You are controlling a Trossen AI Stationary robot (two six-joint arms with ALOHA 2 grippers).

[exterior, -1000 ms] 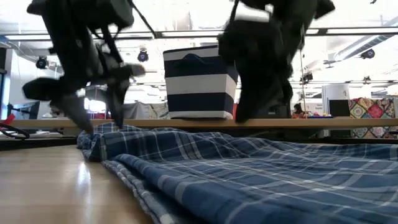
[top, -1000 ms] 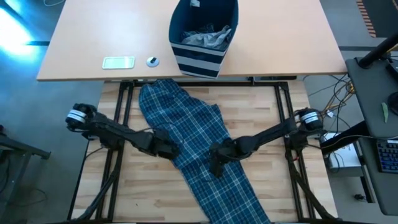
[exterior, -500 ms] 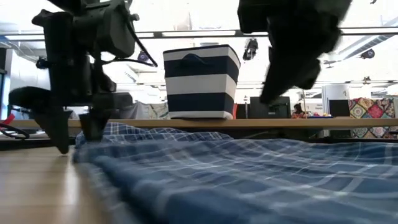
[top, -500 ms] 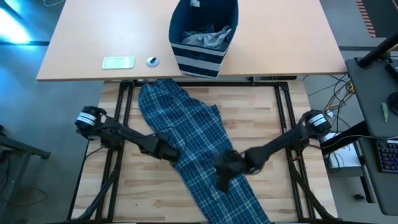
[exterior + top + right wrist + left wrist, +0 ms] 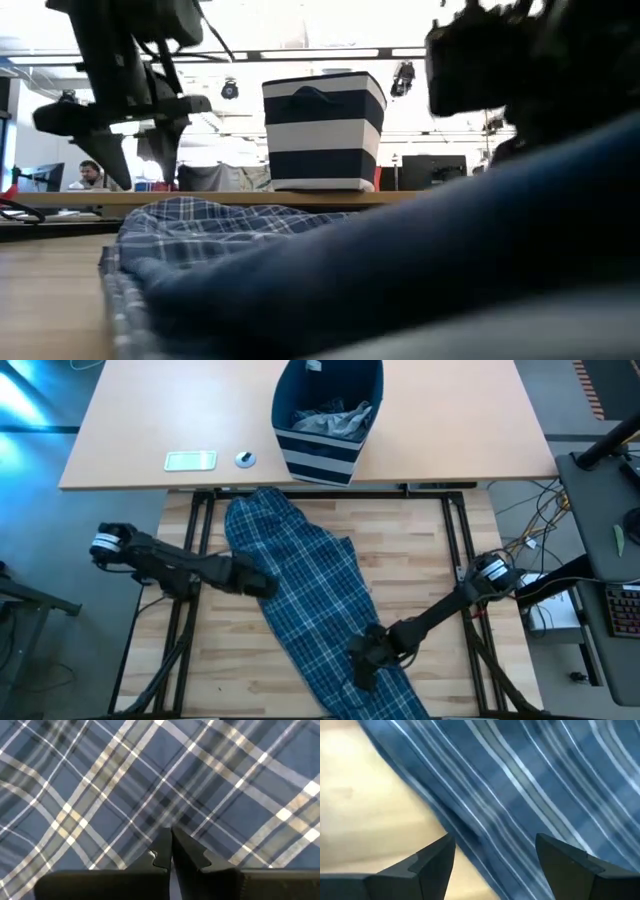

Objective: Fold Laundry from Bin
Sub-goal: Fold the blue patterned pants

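Early stage, I'd say: one garment out, folded in half lengthwise. Plaid trousers lie diagonally on the slatted wooden desk, lower leg running under the right gripper, whose fingers are closed tight against the cloth; can't tell if any fabric is pinched. Left gripper sits at the trousers' edge, fingers wide apart, empty, cloth edge just ahead between them. Bin is well beyond both on the far tan desk, grey laundry inside, so more items left. Beside the bin: a pale flat card and a small round object. Room behind: open workshop, ceiling lights, a person seated far off.
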